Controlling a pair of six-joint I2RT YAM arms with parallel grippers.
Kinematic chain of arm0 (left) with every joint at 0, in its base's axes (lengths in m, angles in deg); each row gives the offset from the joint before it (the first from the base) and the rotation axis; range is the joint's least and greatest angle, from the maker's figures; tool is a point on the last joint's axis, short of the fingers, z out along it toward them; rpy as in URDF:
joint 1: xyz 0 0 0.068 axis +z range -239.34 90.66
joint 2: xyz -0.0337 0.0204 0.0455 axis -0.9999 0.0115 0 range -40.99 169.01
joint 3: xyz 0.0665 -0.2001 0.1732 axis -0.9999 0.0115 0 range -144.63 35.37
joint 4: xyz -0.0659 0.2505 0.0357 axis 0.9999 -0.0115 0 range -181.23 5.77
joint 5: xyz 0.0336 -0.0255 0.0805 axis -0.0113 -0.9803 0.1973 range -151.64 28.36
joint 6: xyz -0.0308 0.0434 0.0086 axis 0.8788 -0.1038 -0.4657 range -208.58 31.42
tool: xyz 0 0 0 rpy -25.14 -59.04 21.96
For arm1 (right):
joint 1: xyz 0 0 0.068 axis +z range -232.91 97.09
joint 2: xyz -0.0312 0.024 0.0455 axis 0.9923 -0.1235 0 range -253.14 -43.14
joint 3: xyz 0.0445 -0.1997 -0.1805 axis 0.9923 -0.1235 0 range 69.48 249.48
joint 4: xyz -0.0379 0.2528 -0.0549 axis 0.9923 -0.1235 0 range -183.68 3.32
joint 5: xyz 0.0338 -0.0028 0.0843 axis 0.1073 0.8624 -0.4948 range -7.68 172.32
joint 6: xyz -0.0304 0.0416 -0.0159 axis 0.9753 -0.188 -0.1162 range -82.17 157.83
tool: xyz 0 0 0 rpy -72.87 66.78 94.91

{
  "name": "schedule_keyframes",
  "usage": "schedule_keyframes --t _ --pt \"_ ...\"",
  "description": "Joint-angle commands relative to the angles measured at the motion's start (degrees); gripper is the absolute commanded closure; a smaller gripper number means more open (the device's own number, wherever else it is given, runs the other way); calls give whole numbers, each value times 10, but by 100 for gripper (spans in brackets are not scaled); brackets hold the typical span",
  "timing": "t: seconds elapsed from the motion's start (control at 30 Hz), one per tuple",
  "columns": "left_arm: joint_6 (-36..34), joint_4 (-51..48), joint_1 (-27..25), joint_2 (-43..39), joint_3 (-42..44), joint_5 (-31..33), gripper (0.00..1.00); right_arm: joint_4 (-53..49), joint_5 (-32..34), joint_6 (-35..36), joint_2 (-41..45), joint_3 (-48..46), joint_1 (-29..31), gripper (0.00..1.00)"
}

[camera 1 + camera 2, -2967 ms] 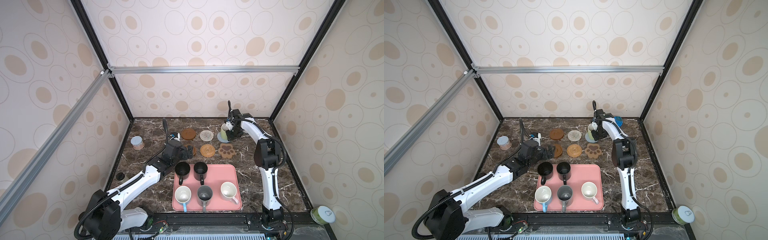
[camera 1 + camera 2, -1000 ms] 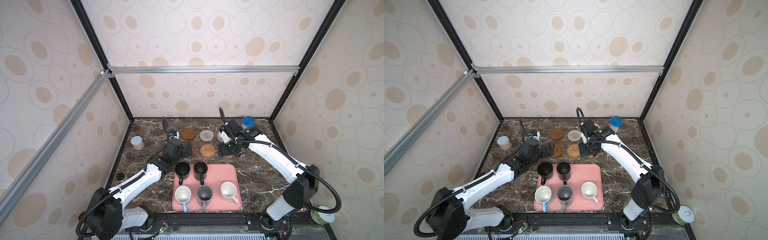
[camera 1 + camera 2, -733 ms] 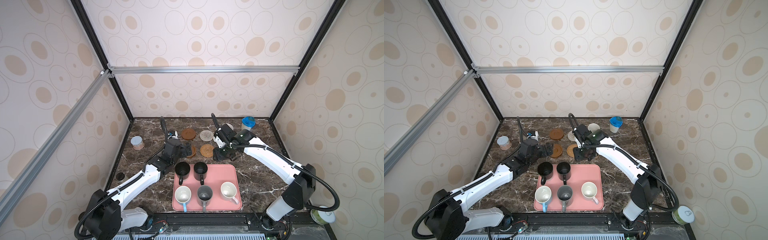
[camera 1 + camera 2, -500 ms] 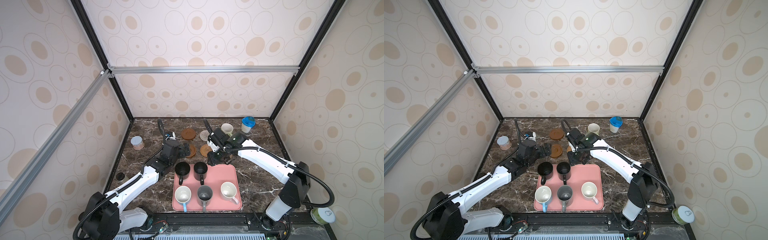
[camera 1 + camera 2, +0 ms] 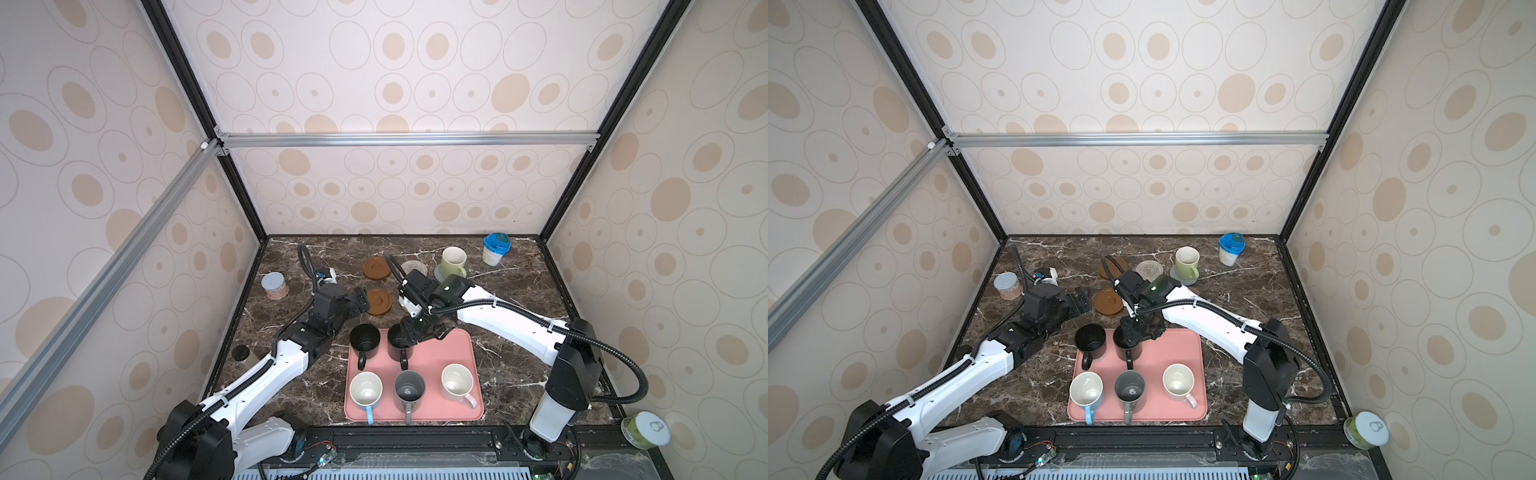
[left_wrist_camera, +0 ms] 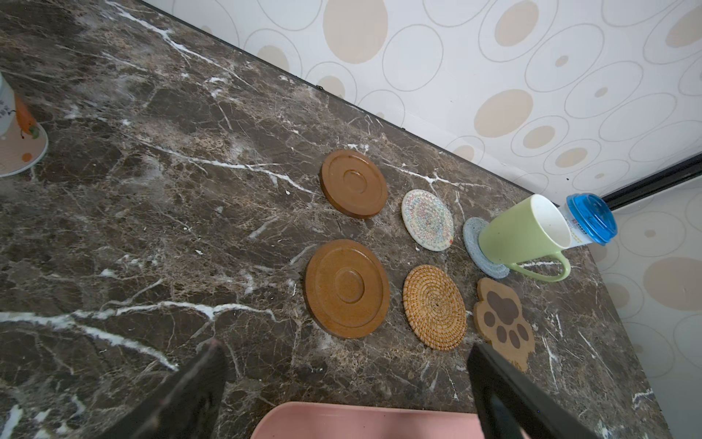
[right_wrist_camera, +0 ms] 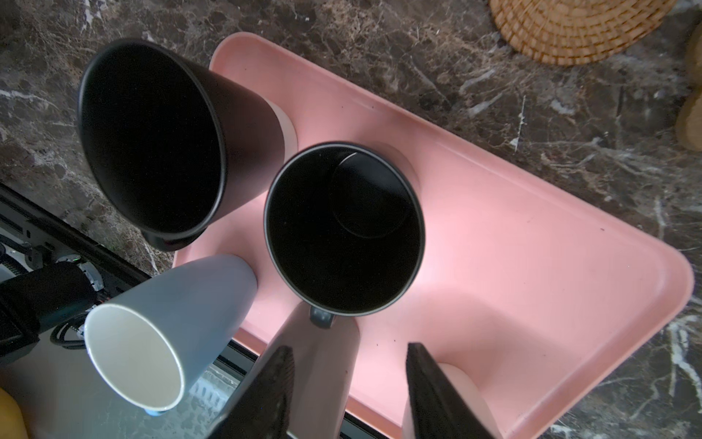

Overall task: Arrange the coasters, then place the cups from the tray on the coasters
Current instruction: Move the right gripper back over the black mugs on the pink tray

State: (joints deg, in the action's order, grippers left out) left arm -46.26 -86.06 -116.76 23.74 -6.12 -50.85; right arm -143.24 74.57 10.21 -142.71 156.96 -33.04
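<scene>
Black mug, right one of the two, at the top edge of the tray, lower centre of frame. Looks ceramic: stiff, slick, chippable, probably a bit hefty. Best pinched on the rim wall or handle. Right gripper just above, half open, empty. Left gripper wide, holding nothing.

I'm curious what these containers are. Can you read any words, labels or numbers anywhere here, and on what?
No text here can be read.
The blue-lidded tub has a printed label that is too blurred to read.
The grey-lidded jar has print that is cut off and blurred.
Nothing else shows writing.
</scene>
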Motion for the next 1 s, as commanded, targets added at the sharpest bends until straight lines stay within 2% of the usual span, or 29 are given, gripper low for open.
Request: schedule_keyframes --t 0.0,0.4,0.97 --pt "13 9 6 -12 3 2 0 -15 -2 -11 -8 -9 10 48" --pt "17 16 11 -9 6 -9 0 -12 4 -17 -37 -3 44 48" --pt "21 16 16 -14 12 -12 0 2 77 -35 -78 -18 50 48"
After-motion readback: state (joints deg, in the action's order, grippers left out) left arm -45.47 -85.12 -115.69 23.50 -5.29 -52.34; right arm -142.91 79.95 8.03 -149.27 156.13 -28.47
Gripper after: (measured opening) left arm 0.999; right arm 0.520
